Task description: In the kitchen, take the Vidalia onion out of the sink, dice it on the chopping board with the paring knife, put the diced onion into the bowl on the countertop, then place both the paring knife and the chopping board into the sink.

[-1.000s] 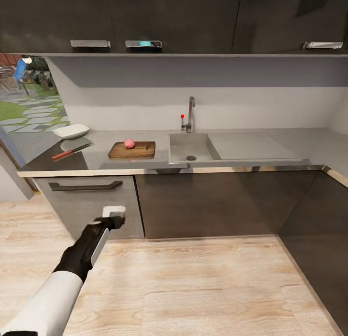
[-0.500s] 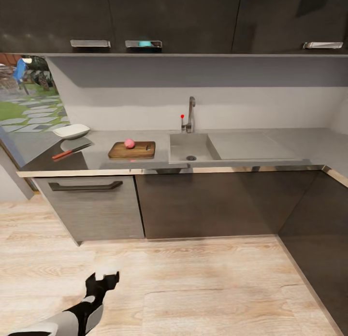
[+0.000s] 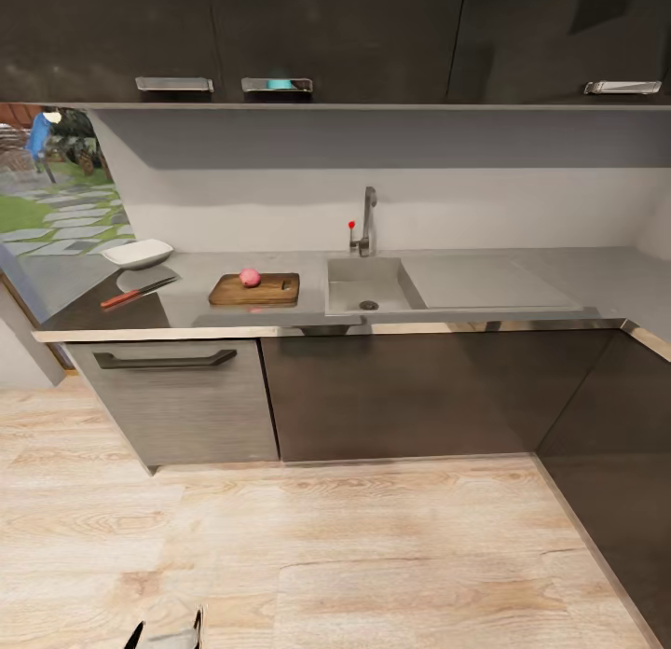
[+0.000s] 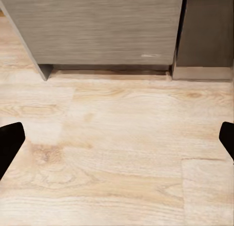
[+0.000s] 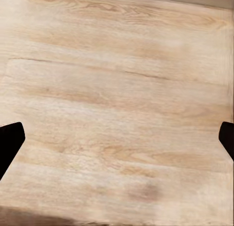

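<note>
The Vidalia onion (image 3: 249,276) sits on the chopping board (image 3: 254,290), which lies flat on the desk (image 3: 186,309) just beside the sink (image 3: 363,285). The paring knife (image 3: 136,292) lies near the desk's left end, with the bowl (image 3: 138,254) just behind it (the two look apart, not touching). The left claw (image 4: 117,138) hangs low over the wooden floor (image 3: 373,556) facing a cabinet base, its fingers spread wide and holding nothing. The right claw (image 5: 117,141) is likewise wide and unladen above the floor.
</note>
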Motion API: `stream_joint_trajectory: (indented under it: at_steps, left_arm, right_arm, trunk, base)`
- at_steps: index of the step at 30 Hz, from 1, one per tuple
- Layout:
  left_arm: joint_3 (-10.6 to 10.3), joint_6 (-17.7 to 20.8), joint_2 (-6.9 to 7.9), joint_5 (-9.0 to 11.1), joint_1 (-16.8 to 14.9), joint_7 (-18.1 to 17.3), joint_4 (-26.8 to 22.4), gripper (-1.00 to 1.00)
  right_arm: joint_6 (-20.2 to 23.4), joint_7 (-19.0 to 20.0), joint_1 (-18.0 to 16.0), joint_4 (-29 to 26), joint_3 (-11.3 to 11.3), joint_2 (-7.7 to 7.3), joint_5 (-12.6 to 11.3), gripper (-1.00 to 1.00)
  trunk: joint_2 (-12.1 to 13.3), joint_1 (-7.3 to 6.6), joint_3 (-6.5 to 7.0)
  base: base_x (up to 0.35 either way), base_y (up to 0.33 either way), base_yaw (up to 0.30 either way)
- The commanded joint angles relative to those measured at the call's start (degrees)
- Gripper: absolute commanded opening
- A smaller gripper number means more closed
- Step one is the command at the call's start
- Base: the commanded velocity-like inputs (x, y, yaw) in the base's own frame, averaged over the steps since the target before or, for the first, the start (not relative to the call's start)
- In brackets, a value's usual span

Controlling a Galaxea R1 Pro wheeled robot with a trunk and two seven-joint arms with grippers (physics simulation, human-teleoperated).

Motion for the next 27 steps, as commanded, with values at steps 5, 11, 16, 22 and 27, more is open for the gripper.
stream_joint_trajectory:
  at_steps: [5,11,16,22,27]
  left_arm:
    - [-0.1,-1.9,0.16,0.4,2.3,0.2,0.2,1.00]
    - [0.1,-1.9,0.80,0.6,2.8,0.4,0.1,1.00]
    - [0.2,-1.9,0.95,0.7,2.9,0.4,0.1,1.00]
    - [0.1,-1.9,0.69,0.7,2.9,0.4,0.1,1.00]
    - [0.2,-1.9,0.77,0.7,2.9,0.4,0.1,1.00]
  right_arm:
    - [8.1,-0.6,-0.1,-7.9,0.1,-0.87,0.1,1.00]
    - [9.6,-0.3,-0.1,-10.2,0.2,-1.37,-1.6,1.00]
    - [1.4,-0.2,-0.1,-5.0,0.4,-1.40,-1.7,1.00]
    - [-2.3,-0.2,-0.1,-2.4,0.4,-1.28,-1.7,1.00]
    - [-2.6,-0.2,-0.1,-2.2,0.3,-1.26,-1.7,1.00]
  trunk:
    - [0.0,0.00,-0.04]
    - [0.0,0.00,-0.04]
    - [0.0,0.00,-0.04]
    - [0.0,0.00,-0.04]
    - [0.0,0.00,-0.04]
  base:
    - [0.000,0.000,0.000]
    - [0.000,0.000,0.000]
    - [0.040,0.000,0.000]
    - [0.074,0.020,0.000]
    - [0.008,0.223,0.000]
